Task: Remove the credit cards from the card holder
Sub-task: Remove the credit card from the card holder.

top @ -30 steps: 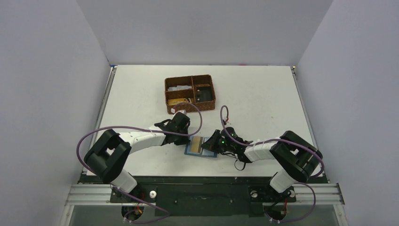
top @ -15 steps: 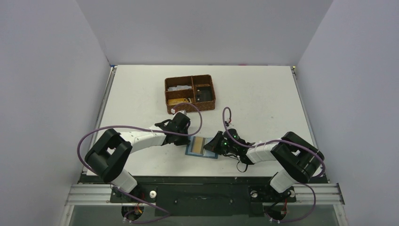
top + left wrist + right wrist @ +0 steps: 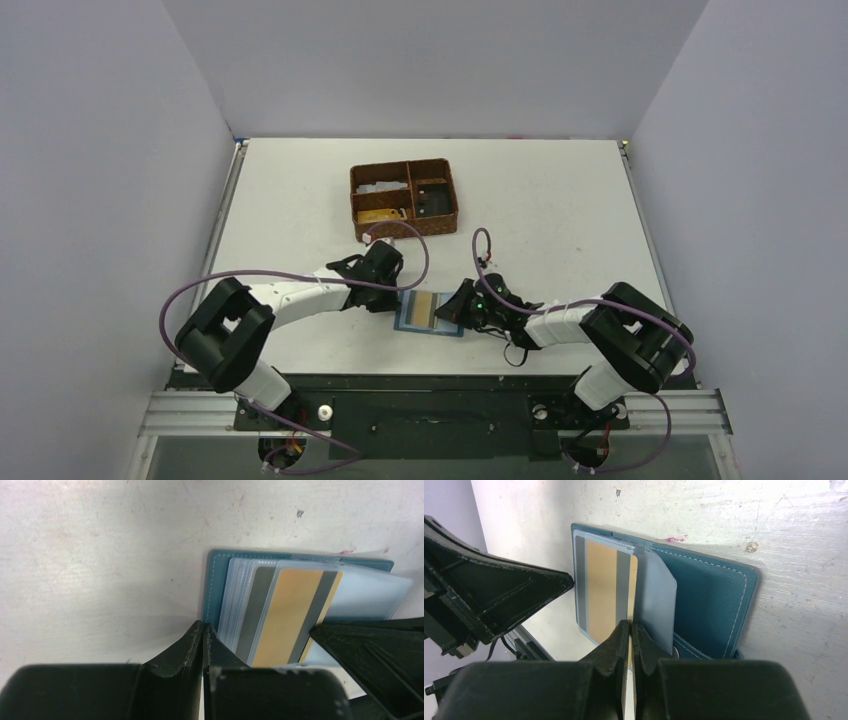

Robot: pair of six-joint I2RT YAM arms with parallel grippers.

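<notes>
Near bench (image 3: 560, 200) front edge, holder (image 3: 709, 605) open flat, right tool (image 3: 630, 630) clenched on gold card (image 3: 601, 585) edge, card lying on holder, left tool (image 3: 202, 630) clenched empty, tips at holder edge

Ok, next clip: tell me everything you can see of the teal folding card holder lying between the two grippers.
The teal-blue folding card holder lies open and flat on the white table, near its front edge. It looks like leather, with pale stitching along its border. Translucent grey-blue sleeves fan out inside; one holds a tan-gold card with grey stripes. The shut left gripper meets one cover edge; the right gripper pinches the card's edge.
</notes>
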